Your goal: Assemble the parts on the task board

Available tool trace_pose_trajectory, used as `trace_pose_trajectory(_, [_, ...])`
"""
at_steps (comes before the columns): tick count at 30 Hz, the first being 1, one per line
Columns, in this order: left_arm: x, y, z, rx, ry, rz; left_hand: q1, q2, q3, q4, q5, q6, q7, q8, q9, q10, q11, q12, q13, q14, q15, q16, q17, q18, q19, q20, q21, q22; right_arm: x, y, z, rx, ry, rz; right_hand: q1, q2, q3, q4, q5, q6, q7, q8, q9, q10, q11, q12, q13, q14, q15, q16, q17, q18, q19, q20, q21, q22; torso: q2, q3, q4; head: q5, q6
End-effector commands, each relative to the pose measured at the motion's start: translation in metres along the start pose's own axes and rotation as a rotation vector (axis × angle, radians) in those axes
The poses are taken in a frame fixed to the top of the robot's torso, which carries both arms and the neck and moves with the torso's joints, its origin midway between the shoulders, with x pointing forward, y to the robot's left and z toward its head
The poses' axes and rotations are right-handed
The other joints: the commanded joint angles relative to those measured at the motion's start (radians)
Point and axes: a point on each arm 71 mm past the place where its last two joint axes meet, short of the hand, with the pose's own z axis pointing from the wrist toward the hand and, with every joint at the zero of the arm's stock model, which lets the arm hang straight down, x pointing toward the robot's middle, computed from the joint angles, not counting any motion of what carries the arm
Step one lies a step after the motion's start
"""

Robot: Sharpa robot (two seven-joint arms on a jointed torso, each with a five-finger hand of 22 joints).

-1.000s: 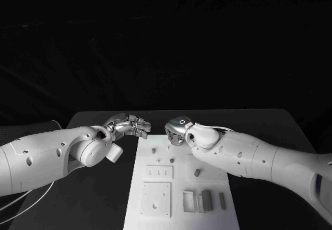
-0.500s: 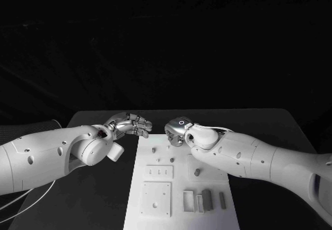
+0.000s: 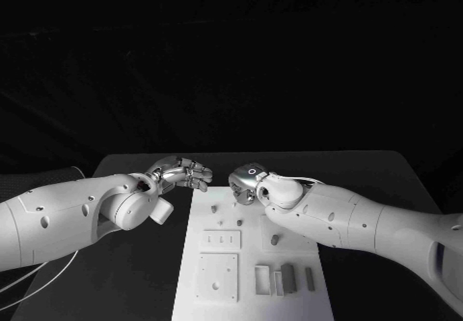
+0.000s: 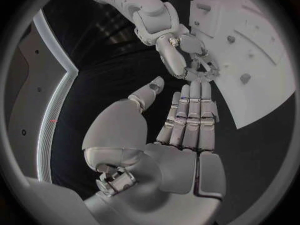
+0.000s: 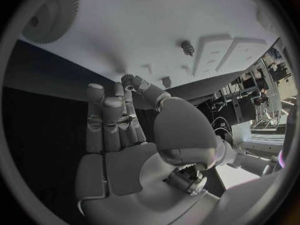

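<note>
Head view: both hands hover empty at the board's [image 3: 253,294] far end, left hand [image 3: 181,174] loosely curled, right hand [image 3: 247,184] partly closed, over small grey parts [image 3: 274,239] that look light, rigid and best pinched by their sides.

Task board [image 3: 253,294]: white, plain, no pattern. Raised blocks and plates on it same white. Parts [image 3: 288,277]: grey, darker than board; small pegs [image 3: 275,239] dark grey. Surface [image 3: 366,174]: black, matte, looks dark grey under light. Left hand [image 3: 179,174]: silver metallic, fingers [image 4: 195,112] silver with darker seams. Right hand [image 3: 247,182]: silver, dark cap bearing pale ring mark. Both arms: white shells dotted with small dark holes. Gear-like disc [image 5: 53,12]: white, toothed edge.
</note>
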Motion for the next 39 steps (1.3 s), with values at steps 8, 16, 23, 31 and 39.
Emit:
trace_pose_trajectory(8, [0.001,-0.0021,-0.0003,0.011,0.005,-0.001,-0.01,-0.003,-0.004,-0.001,0.003,-0.002,0.007,-0.007,0.0,0.001,0.007,-0.007,-0.001,0.008,0.001,-0.005,0.002,0.003,-0.001,-0.008,-0.007,-0.002,0.0017,0.0012,0.001,0.003,0.002,-0.014,-0.002,-0.025,-0.007,0.001,0.005,-0.008,0.009,-0.011,-0.004,-0.001,0.012,-0.011,0.001,-0.011,0.001,0.003,-0.004,0.078,-0.006,-0.003,0.005,0.02,0.0,-0.0006,0.0016,0.0,-0.001])
trace_pose_trajectory(16, [0.0015,-0.0022,0.0,0.011,0.007,-0.001,-0.01,-0.003,-0.004,-0.001,0.003,-0.002,0.007,-0.007,0.001,0.002,0.007,-0.008,-0.001,0.009,0.001,-0.006,0.003,0.003,-0.001,-0.009,-0.007,-0.002,0.0026,0.0022,0.0012,0.001,0.008,-0.012,-0.002,-0.029,-0.005,0.001,0.005,-0.012,0.011,-0.013,-0.005,-0.003,0.013,-0.013,0.002,-0.012,0.002,0.003,-0.005,0.078,-0.007,-0.003,0.004,0.02,0.0,-0.0006,0.0007,0.002,-0.001])
trace_pose_trajectory(23, [0.0007,-0.002,-0.0002,0.01,0.005,-0.001,-0.01,-0.003,-0.004,-0.001,0.003,-0.002,0.007,-0.007,0.001,0.002,0.007,-0.008,-0.001,0.009,0.001,-0.006,0.003,0.002,-0.001,-0.009,-0.007,-0.002,0.0024,-0.0013,0.0006,0.014,-0.005,-0.012,-0.001,-0.027,-0.004,0.002,0.006,-0.012,0.011,-0.014,-0.005,-0.002,0.013,-0.014,0.002,-0.012,0.002,0.004,-0.005,0.078,-0.007,-0.003,0.004,0.02,0.0,0.0001,0.0003,0.003,0.0])
trace_pose_trajectory(31, [0.0012,-0.002,-0.0003,0.009,0.006,-0.001,-0.011,-0.003,-0.004,-0.001,0.003,-0.002,0.007,-0.008,0.001,0.002,0.007,-0.009,-0.001,0.009,0.001,-0.006,0.004,0.002,-0.001,-0.009,-0.008,-0.002,0.0014,-0.0009,0.0005,0.022,-0.016,0.003,-0.005,-0.027,-0.004,0.003,0.005,-0.013,0.012,-0.015,-0.005,-0.003,0.013,-0.015,0.003,-0.012,0.002,0.005,-0.006,0.078,-0.006,-0.002,0.005,0.02,0.001,0.0002,0.0003,0.005,0.0])
trace_pose_trajectory(39, [0.0009,-0.0019,-0.0003,0.009,0.005,-0.001,-0.011,-0.003,-0.004,-0.001,0.003,-0.002,0.007,-0.008,0.001,0.002,0.007,-0.009,-0.001,0.009,0.001,-0.007,0.004,0.002,-0.001,-0.009,-0.008,-0.002,0.002,-0.0006,0.0001,0.02,-0.006,0.014,-0.012,-0.044,-0.003,0.003,0.005,-0.027,0.019,-0.025,-0.01,-0.015,0.018,-0.025,0.002,-0.015,0.007,0.005,-0.01,0.078,-0.007,-0.001,0.002,0.019,0.001,-0.0008,0.0001,0.005,-0.001])
